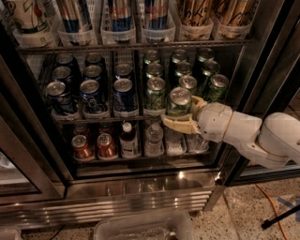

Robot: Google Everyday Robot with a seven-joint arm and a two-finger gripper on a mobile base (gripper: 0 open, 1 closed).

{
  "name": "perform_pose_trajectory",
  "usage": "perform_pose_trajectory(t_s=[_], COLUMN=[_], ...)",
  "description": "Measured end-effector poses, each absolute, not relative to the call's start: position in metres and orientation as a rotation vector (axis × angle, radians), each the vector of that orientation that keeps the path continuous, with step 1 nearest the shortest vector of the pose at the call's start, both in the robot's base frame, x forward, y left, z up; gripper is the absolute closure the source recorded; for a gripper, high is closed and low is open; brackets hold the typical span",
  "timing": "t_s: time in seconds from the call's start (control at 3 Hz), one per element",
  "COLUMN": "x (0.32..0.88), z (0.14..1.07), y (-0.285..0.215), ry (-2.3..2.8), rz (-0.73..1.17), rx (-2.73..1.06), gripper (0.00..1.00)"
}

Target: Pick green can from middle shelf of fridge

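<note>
The fridge (140, 185) stands open with its middle shelf (93, 116) holding dark blue cans (123, 93) on the left and green cans (155, 93) on the right. My gripper (183, 112) reaches in from the right at the front of the green rows. It is shut on the front green can (179, 101), which has a silver top. One cream finger (176, 124) lies under and in front of the can, the other (199, 102) against its right side. The can stands upright at the shelf's front edge.
The top rack holds tall slim cans (121, 14) in clear trays. The bottom rack holds red cans (82, 146) and small bottles (129, 139). The door frame (262, 61) stands close on the right. A clear bin (143, 227) sits on the floor below.
</note>
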State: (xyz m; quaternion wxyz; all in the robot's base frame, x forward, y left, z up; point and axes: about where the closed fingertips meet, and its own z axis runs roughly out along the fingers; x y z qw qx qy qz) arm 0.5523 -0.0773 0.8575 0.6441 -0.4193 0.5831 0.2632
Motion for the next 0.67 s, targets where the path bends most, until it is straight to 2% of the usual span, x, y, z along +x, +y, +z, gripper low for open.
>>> perform_pose_trajectory(t_s=[0.67], x=[0.5346], z=[0.8573], y=[-0.0629], ry=[1.310], rz=[0.714], rx=[-1.107], gripper=[1.00])
